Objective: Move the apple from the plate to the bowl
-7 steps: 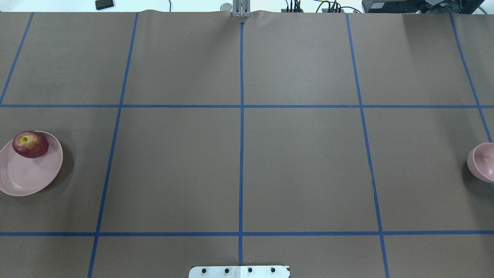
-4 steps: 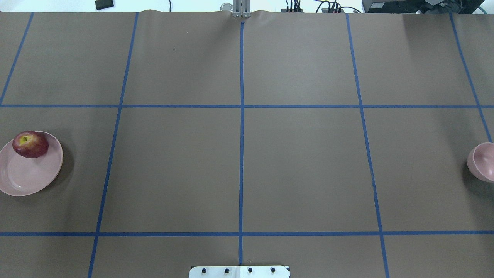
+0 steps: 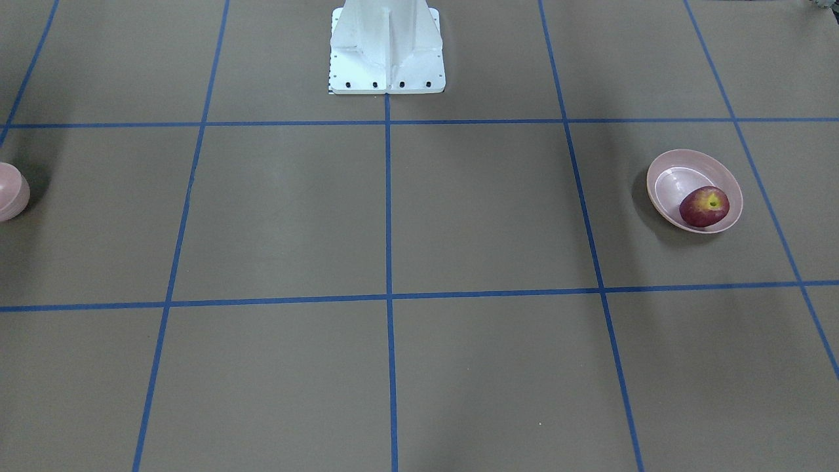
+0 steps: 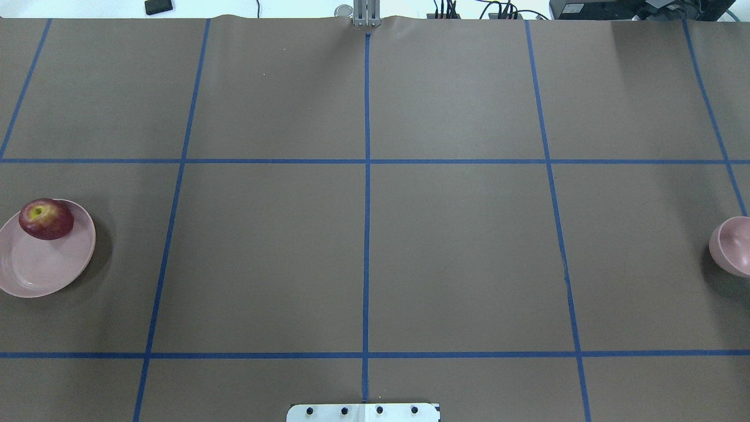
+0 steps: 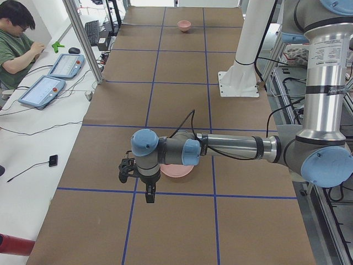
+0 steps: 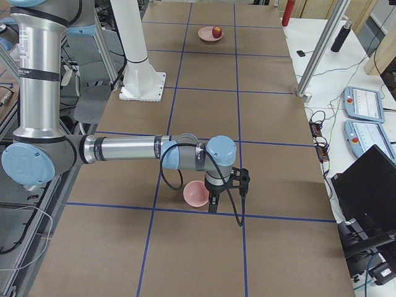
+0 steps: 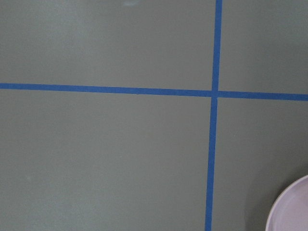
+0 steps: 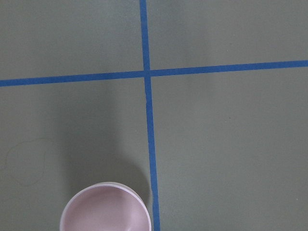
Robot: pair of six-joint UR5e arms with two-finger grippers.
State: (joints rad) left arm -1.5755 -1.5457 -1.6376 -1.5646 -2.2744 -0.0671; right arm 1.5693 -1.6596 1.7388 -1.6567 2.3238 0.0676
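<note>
Since the apple has not yet been taken up, the whole of the transfer is judged to be left undone. The bench [image 4: 457, 246], covered in brown and marked off by blue tape lines [image 4: 367, 234], is reached over by both arms only in the side views. The left arm [image 5: 231, 146] is stretched out above the plate's end and the right arm [image 6: 124, 150] above the bowl's end. The plate [image 4: 35, 275] is set at the robot's far left and the bowl [image 4: 729, 246] at its far right, well apart. The bowl is shown empty in the right wrist view. The left claw [image 5: 149, 194] is hung near the plate and the right claw [image 6: 214, 204] just beside the bowl. Whether either is spread or pressed together cannot be told. The apple [image 4: 45, 218] is found on the plate, on the side away from the robot, with its stem hollow turned up. Grasping, lifting, carrying across and setting down are all judged to be outstanding.
</note>
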